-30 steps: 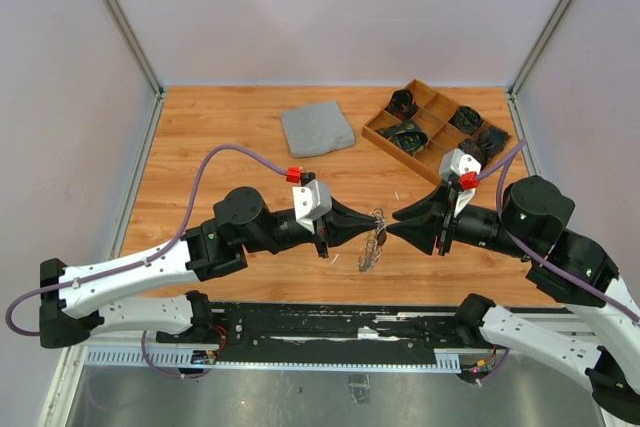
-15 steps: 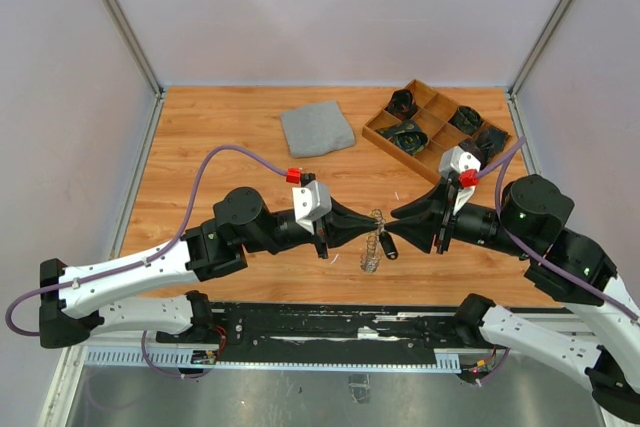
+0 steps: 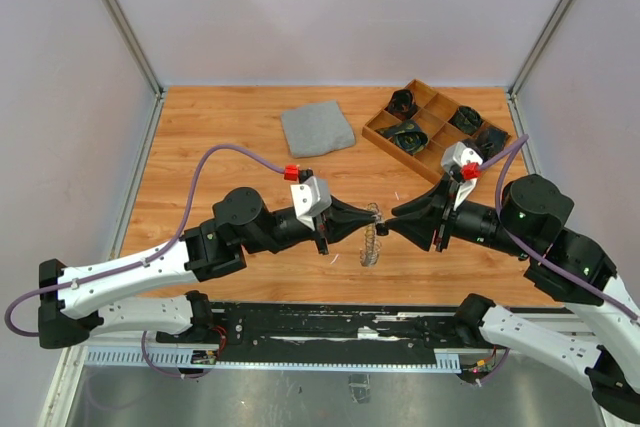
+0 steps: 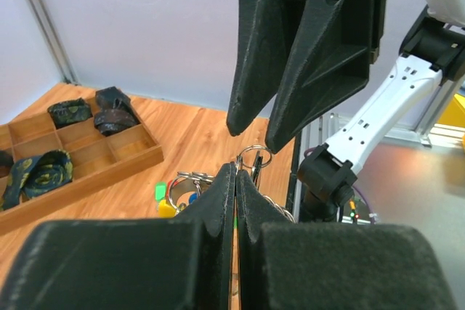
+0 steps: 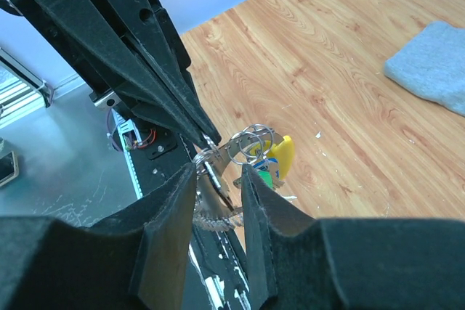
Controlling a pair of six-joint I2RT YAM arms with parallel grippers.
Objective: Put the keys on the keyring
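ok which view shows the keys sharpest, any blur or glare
Right wrist view: the yellow plastic-headed key and silvery metal rings are crisp, but the black fingers of the right hand loom soft and dark up close. Left wrist view: the green key head is small yet readable. Top view: even light, no glare, the key cluster too tiny to resolve.

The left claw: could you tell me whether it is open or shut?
Shut: the left claw shows no gap between its fingers in the left wrist view, pinching the keyring.
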